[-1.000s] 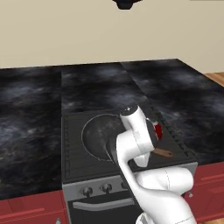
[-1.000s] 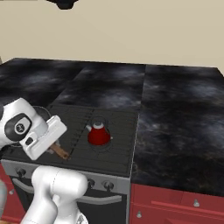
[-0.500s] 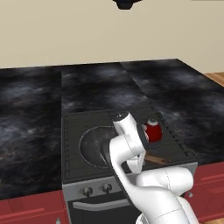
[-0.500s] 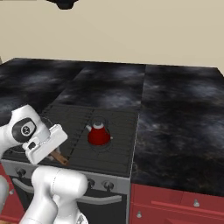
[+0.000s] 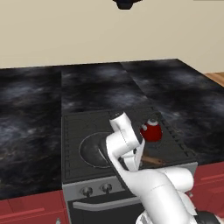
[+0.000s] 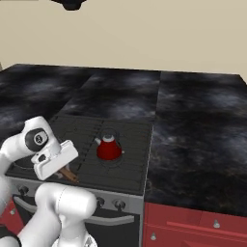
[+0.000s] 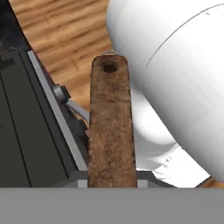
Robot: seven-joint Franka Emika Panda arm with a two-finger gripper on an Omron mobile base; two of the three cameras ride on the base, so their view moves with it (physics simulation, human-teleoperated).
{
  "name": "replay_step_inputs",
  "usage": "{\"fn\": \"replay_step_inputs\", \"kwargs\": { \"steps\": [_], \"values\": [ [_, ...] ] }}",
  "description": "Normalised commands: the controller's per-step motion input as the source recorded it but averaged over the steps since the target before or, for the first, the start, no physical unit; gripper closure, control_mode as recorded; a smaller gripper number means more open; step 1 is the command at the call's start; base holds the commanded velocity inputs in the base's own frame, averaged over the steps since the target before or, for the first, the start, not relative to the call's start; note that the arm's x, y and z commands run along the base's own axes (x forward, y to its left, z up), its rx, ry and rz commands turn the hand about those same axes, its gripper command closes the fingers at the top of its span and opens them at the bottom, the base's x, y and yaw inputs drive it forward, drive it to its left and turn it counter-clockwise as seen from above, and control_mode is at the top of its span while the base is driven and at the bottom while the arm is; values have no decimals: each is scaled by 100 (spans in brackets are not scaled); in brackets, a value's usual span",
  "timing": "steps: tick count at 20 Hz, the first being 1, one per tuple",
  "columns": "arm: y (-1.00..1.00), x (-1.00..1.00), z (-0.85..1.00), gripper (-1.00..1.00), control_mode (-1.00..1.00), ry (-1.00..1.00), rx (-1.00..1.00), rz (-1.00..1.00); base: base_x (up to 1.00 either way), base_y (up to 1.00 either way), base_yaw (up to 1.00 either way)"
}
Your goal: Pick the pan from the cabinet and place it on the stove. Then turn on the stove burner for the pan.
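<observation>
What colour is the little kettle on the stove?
The kettle is red with a pale top, clearest in the right base view.

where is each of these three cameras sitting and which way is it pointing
Left base view: behind the arm on its left, looking forward and down at the stove; the white arm rises from the lower right over the pan.
Right base view: behind on the right, facing the same cooktop; the arm rises from the lower left.
Hand view: on the hand, looking along the pan's brown handle past the stove's front edge to the wooden floor.
Shared: both base views show the red kettle and the pan handle.
</observation>
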Motion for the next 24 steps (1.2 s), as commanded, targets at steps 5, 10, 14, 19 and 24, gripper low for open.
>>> {"fn": "replay_step_inputs", "kwargs": {
  "steps": [5, 10, 14, 19, 24],
  "values": [
    [2, 30, -15, 100, -100, 10, 0, -9, 0, 0, 0],
    [1, 27, -22, 100, -100, 8, 0, -9, 0, 0, 0],
    [6, 26, -28, 100, -100, 3, 0, -9, 0, 0, 0],
    [11, 21, -29, 100, -100, 0, 0, -8, 0, 0, 0],
    [37, 12, -20, 100, -100, 0, 0, -3, 0, 0, 0]
  ]
}}
